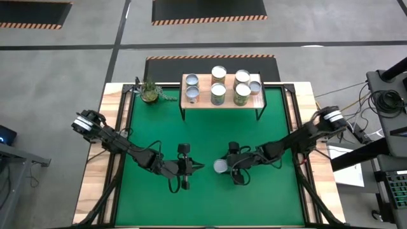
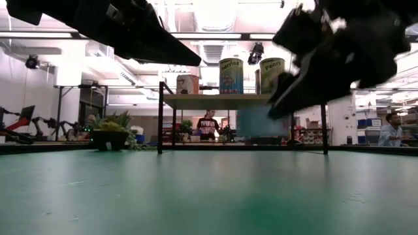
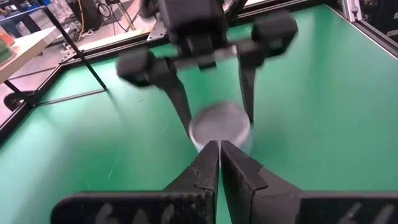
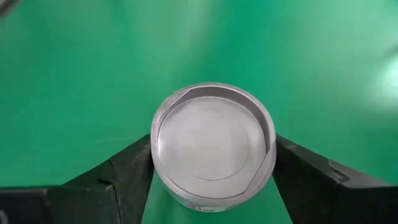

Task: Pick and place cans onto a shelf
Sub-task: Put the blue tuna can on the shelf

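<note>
From above, seven cans stand together on the shelf [image 1: 222,100] at the table's [image 1: 280,191] far edge, spread along its whole length, with two at the left end. A plant [image 1: 151,93] sits just beside the shelf's left end. The eighth can [image 1: 220,166] is in the air above the green near the middle, with the right gripper [image 1: 224,166] around it. The left gripper [image 1: 200,167] waits near it with its fingers pressed together, well out of the right arm's way to the shelf.

At table height, two tall cans [image 2: 230,76] show on the shelf top, with a squat one to their left. The right gripper [image 2: 287,91] is a dark blur, likely moving.

Past the left arm's closed fingers [image 3: 205,171], the right gripper [image 3: 217,115] straddles the can [image 3: 219,124], one finger on each side, reaching in at a slant and already carrying it.

The right wrist camera looks straight down on the can's lid [image 4: 211,144]. A finger [image 4: 121,171] stands at each side, at the wall; they grip the can. The can seems centred in a square grip, already lifted.
</note>
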